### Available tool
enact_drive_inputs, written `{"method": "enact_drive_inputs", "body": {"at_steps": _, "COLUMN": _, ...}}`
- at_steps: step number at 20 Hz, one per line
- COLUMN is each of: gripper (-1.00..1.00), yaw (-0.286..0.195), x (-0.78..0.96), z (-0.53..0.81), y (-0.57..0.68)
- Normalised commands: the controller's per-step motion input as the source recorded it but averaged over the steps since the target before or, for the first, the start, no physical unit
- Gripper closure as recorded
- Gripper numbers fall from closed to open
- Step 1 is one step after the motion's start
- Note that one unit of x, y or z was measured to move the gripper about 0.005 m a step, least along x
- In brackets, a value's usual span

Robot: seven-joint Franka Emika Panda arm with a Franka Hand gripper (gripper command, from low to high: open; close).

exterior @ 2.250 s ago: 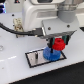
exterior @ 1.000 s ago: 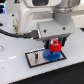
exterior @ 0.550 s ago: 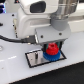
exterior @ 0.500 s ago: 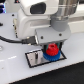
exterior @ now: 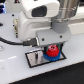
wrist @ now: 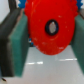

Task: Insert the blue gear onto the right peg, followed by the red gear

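In the exterior view my gripper [exterior: 50, 48] is shut on the red gear [exterior: 50, 51] and holds it low over the grey plate [exterior: 35, 60]. The blue gear [exterior: 50, 57] lies on the plate right under the red gear, with only its rim showing. The right peg is hidden by the two gears but for its tip, which shows in the red gear's centre hole. In the wrist view the red gear [wrist: 47, 27] with its dark centre hole fills the picture, clamped between the two teal fingers [wrist: 17, 42] of the gripper [wrist: 47, 46].
The black-bordered plate lies on a white table [exterior: 15, 70]. The white arm body [exterior: 35, 20] hangs over the plate's far side. A dark cable [exterior: 12, 42] runs across the table on the exterior view's left.
The gripper has moved down and toward the exterior view's left with the red gear, from above the plate to just over the blue gear.
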Motion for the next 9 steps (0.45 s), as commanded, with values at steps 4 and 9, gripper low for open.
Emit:
{"method": "enact_drive_inputs", "body": {"at_steps": 4, "gripper": -1.0, "yaw": 0.0, "x": -0.01, "z": 0.53, "y": 0.15}}
{"method": "enact_drive_inputs", "body": {"at_steps": 9, "gripper": -1.0, "yaw": 0.0, "x": -0.01, "z": 0.36, "y": 0.09}}
